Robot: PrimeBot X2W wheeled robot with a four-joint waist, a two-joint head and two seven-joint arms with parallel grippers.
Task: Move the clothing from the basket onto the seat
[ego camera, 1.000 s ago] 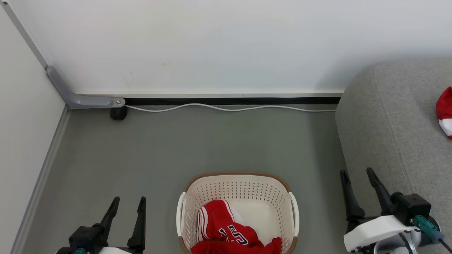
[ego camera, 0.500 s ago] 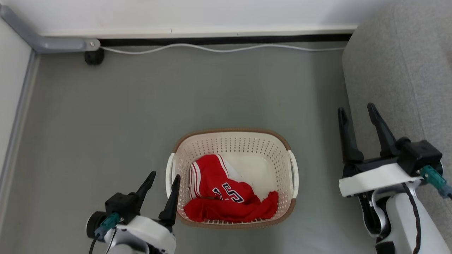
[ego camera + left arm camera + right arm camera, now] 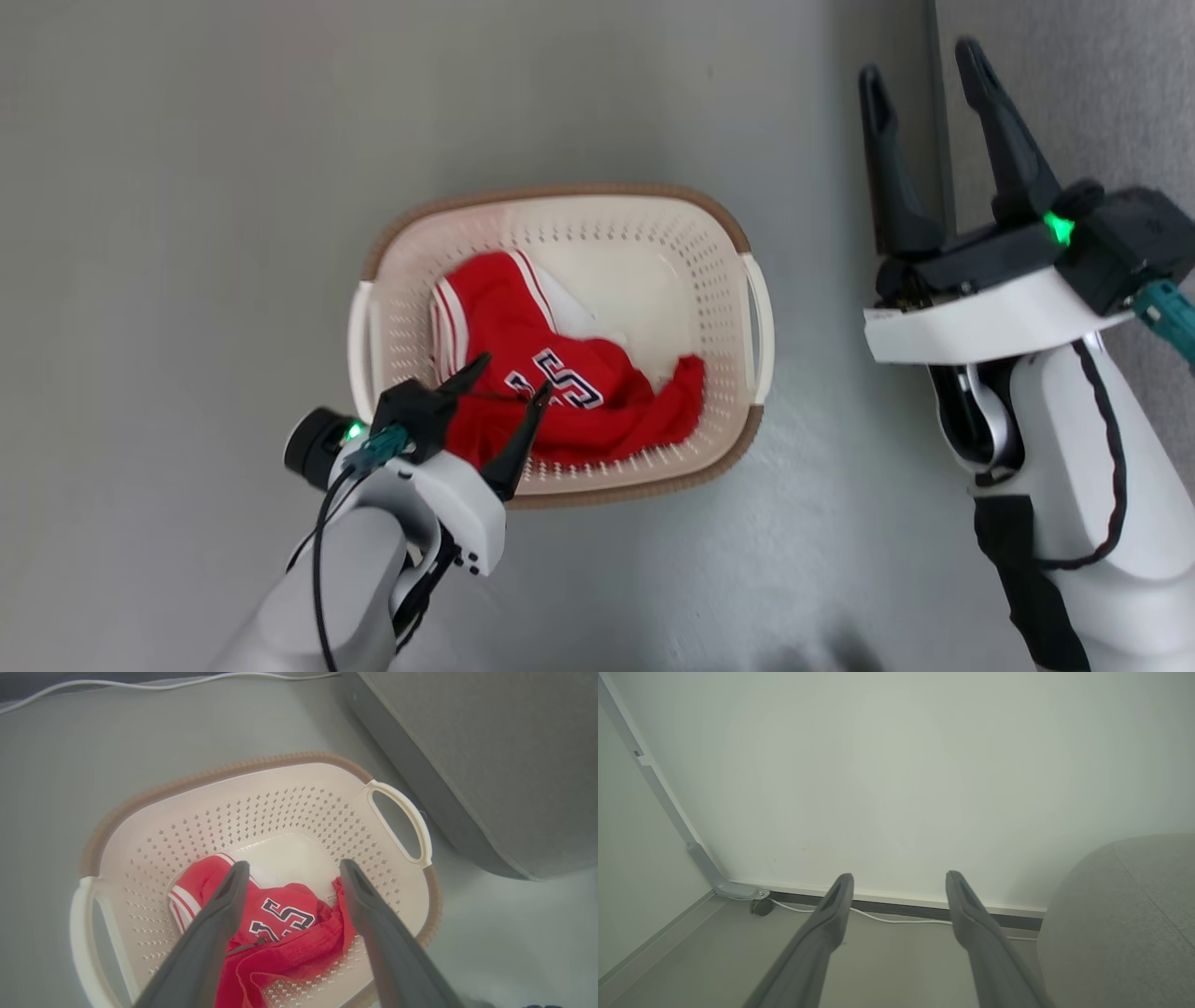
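Note:
The cream basket stands on the grey floor with one red piece of clothing crumpled in its near half, dark white-edged lettering facing up. My left gripper is open and hangs over the basket's near-left rim, fingertips just above the red fabric and holding nothing. Seen from the left wrist, the left gripper frames the clothing inside the basket. My right gripper is open and empty, beside the grey seat. In the right wrist view the right gripper points at the wall.
The seat stands close to the basket's right handle. A white wall with a dark skirting and a white cable lies ahead of the right arm. A grey bracket and small black wheel sit in the corner.
The head camera has tilted down, so wall and cable left its view. My left gripper has moved from beside the basket to over its near-left rim, above the clothing. Both grippers stayed open.

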